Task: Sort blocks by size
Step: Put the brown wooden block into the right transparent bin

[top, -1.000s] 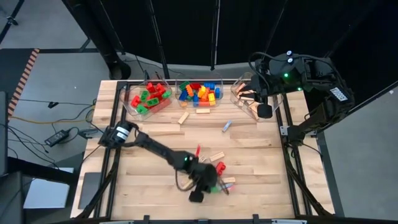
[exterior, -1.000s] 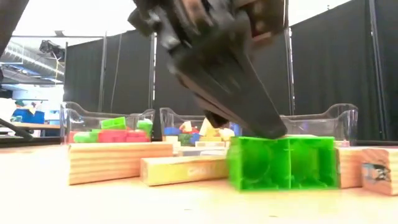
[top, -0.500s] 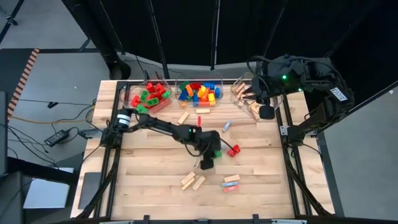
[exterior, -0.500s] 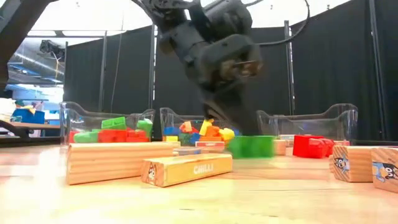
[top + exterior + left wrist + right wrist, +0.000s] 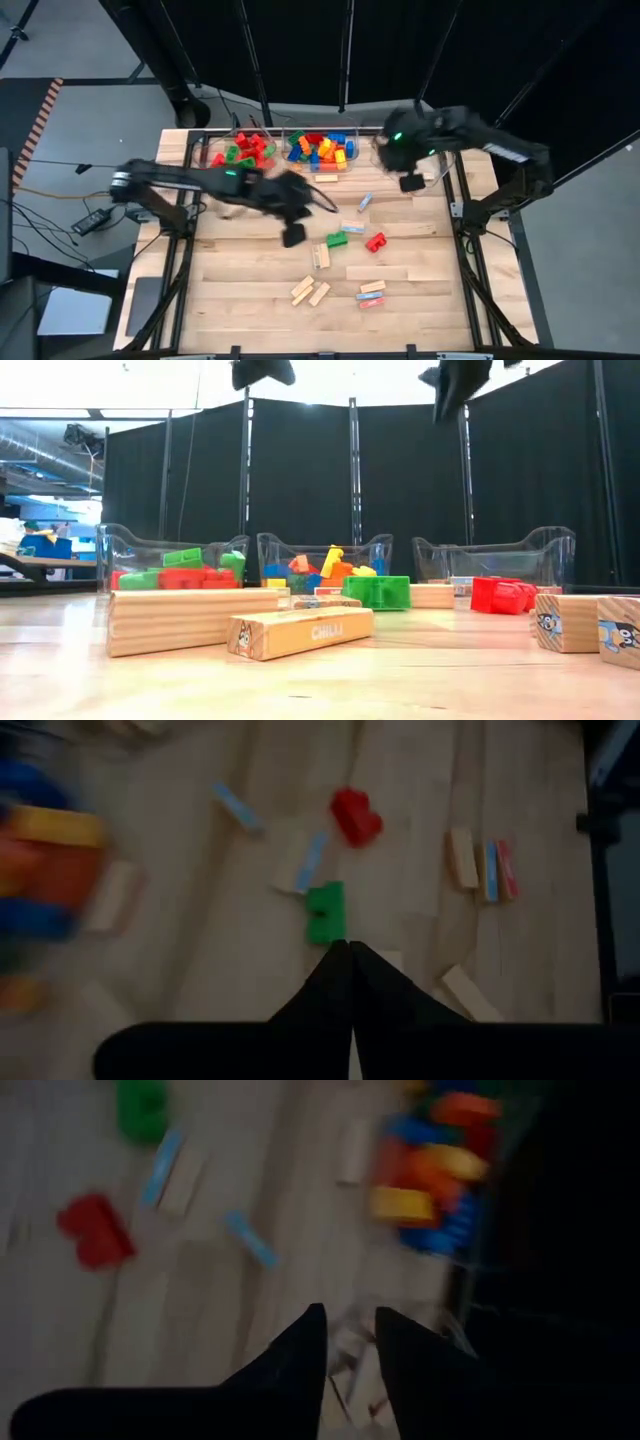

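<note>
Your left gripper (image 5: 293, 236), fingers clenched empty, has swung off the scattered blocks, leaving the green studded plastic brick (image 5: 336, 239) mid-table unsorted, while your right gripper (image 5: 411, 184), fingers slightly parted, hovers empty

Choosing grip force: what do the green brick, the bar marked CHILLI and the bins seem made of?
Green brick: apparently glossy moulded plastic, with a uniform bright colour. CHILLI bar: likely unvarnished wood, tan with visible grain and a printed label. Bins: probably clear hard plastic, since the blocks show through the walls.
</note>
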You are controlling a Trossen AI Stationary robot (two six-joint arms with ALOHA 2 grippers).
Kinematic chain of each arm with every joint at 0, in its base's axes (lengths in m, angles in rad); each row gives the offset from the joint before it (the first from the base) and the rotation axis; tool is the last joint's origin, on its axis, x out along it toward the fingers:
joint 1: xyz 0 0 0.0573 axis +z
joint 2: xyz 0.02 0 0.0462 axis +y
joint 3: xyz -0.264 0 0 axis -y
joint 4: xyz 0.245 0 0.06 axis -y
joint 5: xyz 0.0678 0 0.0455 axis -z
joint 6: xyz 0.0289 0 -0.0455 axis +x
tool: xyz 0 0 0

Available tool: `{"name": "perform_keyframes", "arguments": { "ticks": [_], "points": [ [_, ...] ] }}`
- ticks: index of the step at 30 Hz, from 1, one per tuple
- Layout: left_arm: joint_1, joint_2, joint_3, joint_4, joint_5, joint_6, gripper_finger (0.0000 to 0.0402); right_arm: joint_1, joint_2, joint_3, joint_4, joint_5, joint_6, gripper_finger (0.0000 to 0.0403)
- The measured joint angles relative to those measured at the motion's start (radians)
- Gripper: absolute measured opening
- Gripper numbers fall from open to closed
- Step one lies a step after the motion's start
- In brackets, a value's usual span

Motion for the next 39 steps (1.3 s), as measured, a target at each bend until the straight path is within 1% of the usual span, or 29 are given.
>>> {"name": "perform_keyframes", "arguments": {
  "ticks": [3, 6, 8, 11, 14, 16, 18, 20, 24, 26, 28, 29, 31, 32, 33, 34, 35, 39],
  "points": [
    [-0.022, -0.1, -0.002, -0.084, -0.094, -0.055, 0.0, 0.01, 0.011, -0.197, 0.113, -0.015, -0.128, 0.0126],
    [-0.041, -0.184, -0.003, -0.148, -0.19, -0.1, 0.0, 0.014, 0.022, -0.375, 0.295, -0.001, -0.191, 0.0165],
    [-0.054, -0.236, -0.002, -0.179, -0.249, -0.128, 0.0, 0.014, 0.03, -0.47, 0.401, -0.001, -0.231, 0.0198],
    [-0.065, -0.273, -0.002, -0.202, -0.301, -0.15, 0.0, 0.028, 0.064, -0.577, 0.556, 0.001, -0.264, 0.025],
    [-0.069, -0.287, -0.004, -0.228, -0.324, -0.146, 0.0, 0.043, 0.109, -0.635, 0.672, 0.002, -0.292, 0.0294],
    [-0.069, -0.293, -0.002, -0.263, -0.346, -0.146, 0.0, 0.055, 0.155, -0.653, 0.706, 0.023, -0.304, 0.0314],
    [-0.069, -0.293, -0.003, -0.316, -0.349, -0.146, 0.0, 0.064, 0.214, -0.657, 0.738, 0.029, -0.303, 0.0324],
    [-0.069, -0.293, -0.003, -0.349, -0.352, -0.146, 0.0, 0.073, 0.275, -0.657, 0.755, 0.028, -0.303, 0.0326],
    [-0.069, -0.305, -0.003, -0.381, -0.371, -0.147, 0.0, 0.087, 0.387, -0.652, 0.752, 0.035, -0.288, 0.031],
    [-0.069, -0.324, -0.004, -0.394, -0.374, -0.147, 0.0, 0.092, 0.416, -0.65, 0.738, 0.041, -0.26, 0.028],
    [-0.069, -0.355, -0.003, -0.407, -0.393, -0.147, 0.0, 0.095, 0.425, -0.65, 0.721, 0.037, -0.244, 0.0223],
    [-0.068, -0.371, -0.003, -0.41, -0.402, -0.149, 0.0, 0.095, 0.425, -0.647, 0.712, 0.034, -0.235, 0.0184],
    [-0.068, -0.402, -0.003, -0.422, -0.436, -0.152, 0.0, 0.095, 0.414, -0.631, 0.7, 0.041, -0.225, 0.0089],
    [-0.068, -0.419, -0.003, -0.423, -0.45, -0.152, 0.0, 0.092, 0.4, -0.623, 0.701, 0.042, -0.223, 0.0062],
    [-0.068, -0.438, -0.003, -0.423, -0.461, -0.153, 0.0, 0.086, 0.391, -0.614, 0.694, 0.045, -0.21, 0.0074],
    [-0.068, -0.456, -0.003, -0.423, -0.475, -0.153, 0.0, 0.083, 0.385, -0.608, 0.692, 0.047, -0.179, 0.0077],
    [-0.068, -0.475, -0.003, -0.424, -0.491, -0.154, 0.0, 0.076, 0.371, -0.594, 0.689, 0.074, -0.145, 0.0076],
    [-0.068, -0.539, -0.003, -0.44, -0.554, -0.155, 0.0, 0.01, 0.283, -0.521, 0.696, 0.123, -0.015, 0.0076]
  ]
}}
